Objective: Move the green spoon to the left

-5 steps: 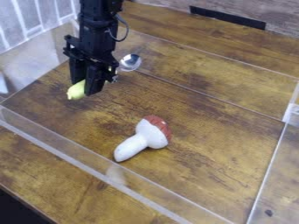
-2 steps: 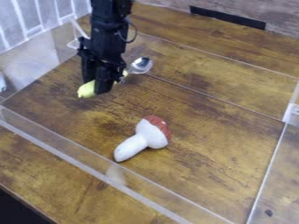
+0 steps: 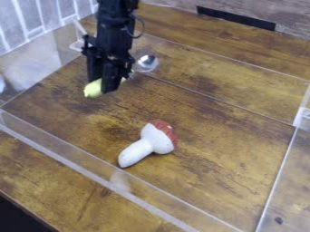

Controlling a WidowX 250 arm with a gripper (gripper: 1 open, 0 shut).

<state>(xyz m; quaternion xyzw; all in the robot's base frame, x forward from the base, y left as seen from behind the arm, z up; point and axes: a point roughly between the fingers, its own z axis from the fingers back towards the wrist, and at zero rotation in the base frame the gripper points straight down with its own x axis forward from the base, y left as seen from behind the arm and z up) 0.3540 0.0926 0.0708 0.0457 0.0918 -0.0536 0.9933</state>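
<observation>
Green spoon (image 3: 118,75) is lying near the far left corner of the wooden table (image 3: 230,136), inside the clear-walled tray area, and the black gripper (image 3: 105,80) is standing right over its middle, pointing almost straight down. Jaws are looking fully pinched together on the handle, with the yellow-green tip poking out below and to the left of them, and the little silver bowl shining out on the right side. So the spoon is being gripped around mid-handle, which is looking like the sensible place: close to its balance point, clear of the rounded metal bowl that would be slipping out of a pinch. I'm judging this thing to be light and stiff, a chunky handle with a smooth finish and a metal bowl, so it is probably wanting a firm squeeze or it could be pivoting in the jaws. Whether it is lifted off the wood or touching it, I cannot tell from here. Toy mushroom (image 3: 148,143) is sitting well apart, nearer the front edge, out of the way of any move toward the left edge.
</observation>
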